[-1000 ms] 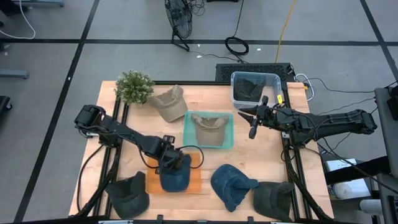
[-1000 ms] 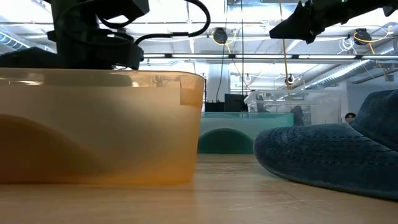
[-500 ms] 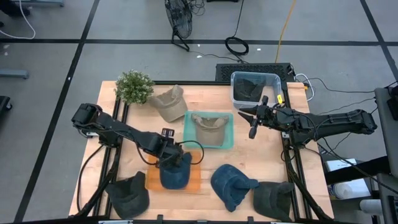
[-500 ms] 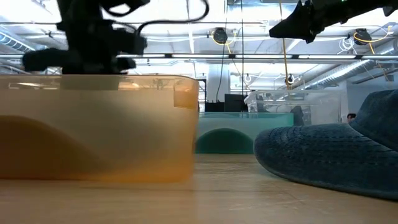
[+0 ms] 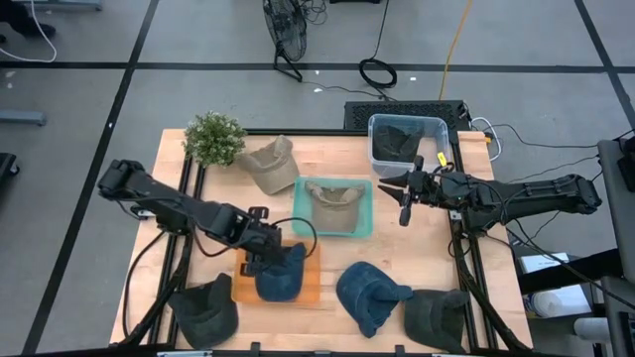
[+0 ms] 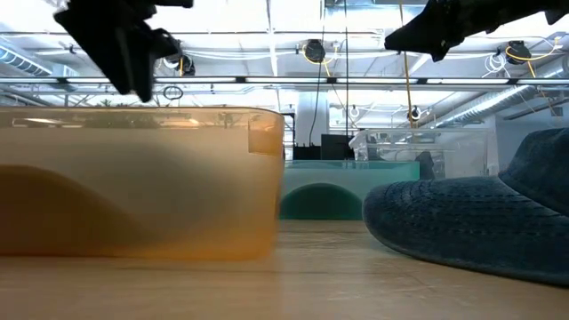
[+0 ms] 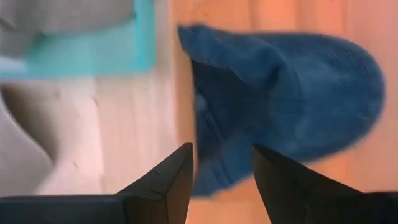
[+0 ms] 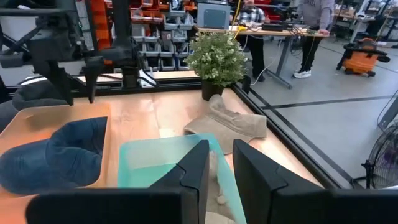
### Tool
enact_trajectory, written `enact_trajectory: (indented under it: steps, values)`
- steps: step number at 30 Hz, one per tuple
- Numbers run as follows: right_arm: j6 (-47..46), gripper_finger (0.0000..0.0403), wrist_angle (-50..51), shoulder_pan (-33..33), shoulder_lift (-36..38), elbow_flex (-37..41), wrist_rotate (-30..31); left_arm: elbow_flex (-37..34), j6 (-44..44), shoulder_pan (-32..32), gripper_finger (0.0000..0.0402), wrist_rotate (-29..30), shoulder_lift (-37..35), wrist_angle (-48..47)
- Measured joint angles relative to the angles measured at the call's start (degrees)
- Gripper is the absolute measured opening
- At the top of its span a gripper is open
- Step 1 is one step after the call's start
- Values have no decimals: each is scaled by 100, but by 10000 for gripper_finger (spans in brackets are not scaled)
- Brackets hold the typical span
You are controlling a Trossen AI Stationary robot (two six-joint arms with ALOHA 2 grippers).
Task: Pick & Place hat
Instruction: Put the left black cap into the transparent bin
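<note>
A blue hat (image 5: 282,279) lies in the orange tray (image 5: 239,289) near the table's near edge; the left wrist view shows the blue hat (image 7: 292,106) lying flat ahead of the fingers. My left gripper (image 5: 259,261) is open and hovers over the hat's left part, touching nothing. In the low view, my left gripper (image 6: 124,53) stands above the tray's rim (image 6: 142,116). My right gripper (image 5: 402,203) is open and waits in the air between the teal tray (image 5: 365,224) and the clear bin (image 5: 437,127).
A beige hat (image 5: 332,203) lies in the teal tray and a dark hat (image 5: 397,141) in the clear bin. Loose on the table are a beige hat (image 5: 270,164), a second blue hat (image 5: 369,296), two dark hats (image 5: 206,309) (image 5: 437,317) and a potted plant (image 5: 213,137).
My left gripper has risen from the blue hat, now standing above the orange tray's rim. The hat has stayed in the tray. The tray has shifted slightly in the low view.
</note>
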State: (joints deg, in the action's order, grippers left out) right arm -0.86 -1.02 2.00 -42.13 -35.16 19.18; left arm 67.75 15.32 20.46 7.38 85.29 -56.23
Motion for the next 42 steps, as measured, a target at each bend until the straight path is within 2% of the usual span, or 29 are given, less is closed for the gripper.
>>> enact_trajectory:
  steps: [4, 8, 15, 19, 22, 27, 33, 42]
  values:
    - [2, 59, 0, 2, 2, 0, 0, -4, 679, 277, 172, -397, 9, -587]
    - [19, 59, -4, 2, 62, 0, -2, -4, 1773, 554, 172, -995, 7, -961]
    - [158, 59, -114, 2, 262, 0, -4, -4, 3827, 1375, 172, -2762, 7, -846]
    - [323, 59, -119, 2, 362, 0, -4, -4, 4847, 1824, 172, -3093, 7, -597]
    - [511, 59, -192, 2, 402, 0, -4, -4, 5471, 2148, 172, -3072, 7, -592]
    - [978, 59, -627, 2, 422, 0, -4, -7, 6408, 2600, 172, -2310, 7, -72]
    - [1743, 59, -1156, 0, 420, 0, 4, -13, 7425, 2919, 173, -1786, 9, 309]
    - [2629, 59, -1379, 0, 396, 5, 9, -13, 8580, 3366, 173, -1554, 324, 366]
